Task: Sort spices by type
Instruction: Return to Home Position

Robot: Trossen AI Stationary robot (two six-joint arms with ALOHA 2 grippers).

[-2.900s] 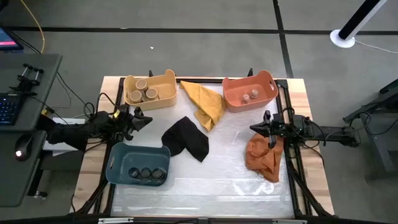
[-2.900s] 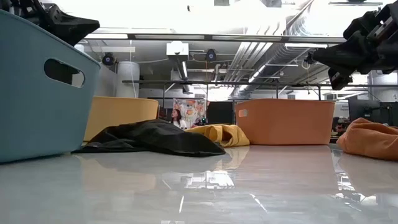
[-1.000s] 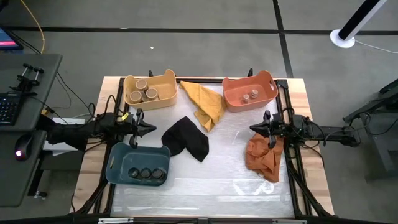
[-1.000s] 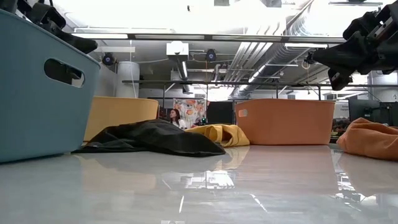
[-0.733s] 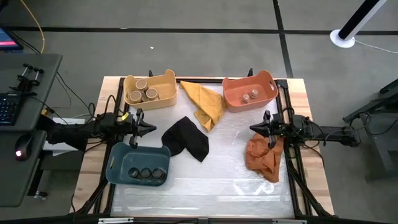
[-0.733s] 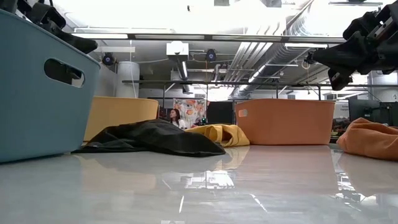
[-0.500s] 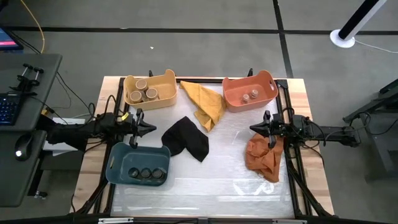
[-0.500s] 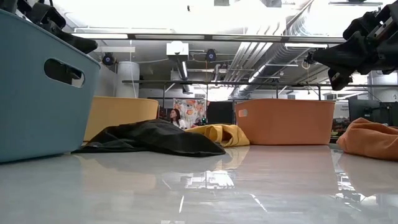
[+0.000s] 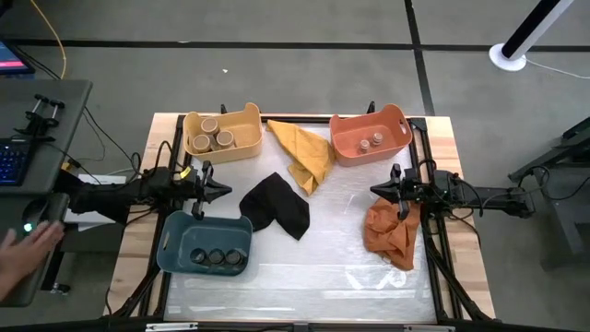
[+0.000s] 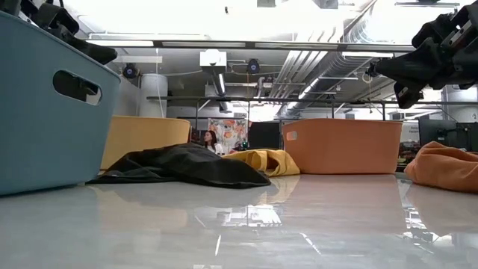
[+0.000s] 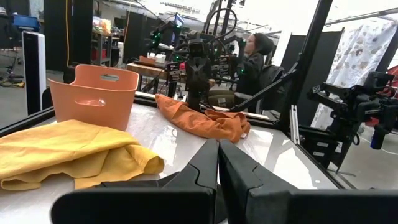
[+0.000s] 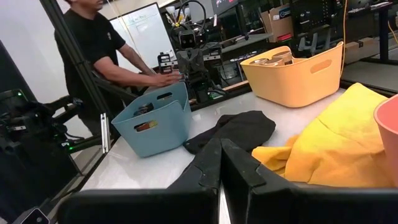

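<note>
Tan-topped jars [image 9: 213,136] stand in the yellow bin [image 9: 221,134] at the far left. Dark-topped jars [image 9: 213,257] sit in the blue bin [image 9: 205,243] at the near left. Smaller brownish-topped jars [image 9: 371,142] are in the orange bin [image 9: 369,135] at the far right. My left gripper [image 9: 224,190] hovers shut at the left edge, between the yellow and blue bins. My right gripper [image 9: 373,191] hovers shut at the right edge, above the orange cloth [image 9: 390,231].
A yellow cloth [image 9: 302,152] lies between the far bins and a black cloth [image 9: 276,205] in the table's middle. The near middle of the table [image 9: 304,277] is bare and glossy. A person's hand [image 9: 26,247] shows at a desk left of the table.
</note>
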